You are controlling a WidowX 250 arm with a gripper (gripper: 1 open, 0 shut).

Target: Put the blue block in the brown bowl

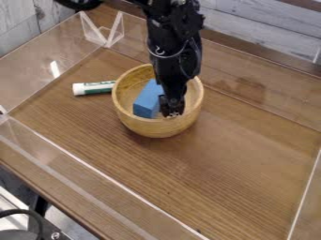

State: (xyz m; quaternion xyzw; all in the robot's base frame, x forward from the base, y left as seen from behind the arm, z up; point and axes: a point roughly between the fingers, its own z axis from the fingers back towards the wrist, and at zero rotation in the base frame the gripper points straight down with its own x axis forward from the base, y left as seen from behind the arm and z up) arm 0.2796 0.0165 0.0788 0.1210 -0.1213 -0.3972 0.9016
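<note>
Nearest the camera, at lower left: black cable (pixel 22 216), curved, beside the table edge. Wooden table (pixel 207 183) spans the foreground, its front part bare. Farther back, brown bowl (pixel 157 127), upright on the table, round, rim uppermost. Blue block (pixel 146 100) lies inside the bowl, toward its left side, tilted. Gripper (pixel 174 105), black, reaches down into the bowl from above; jaws nearly closed, one finger near the block; contact with it cannot be determined. White marker with green label (pixel 93 88) lies on the table, just left of the bowl. Behind, at upper left: white object (pixel 104 30).
</note>
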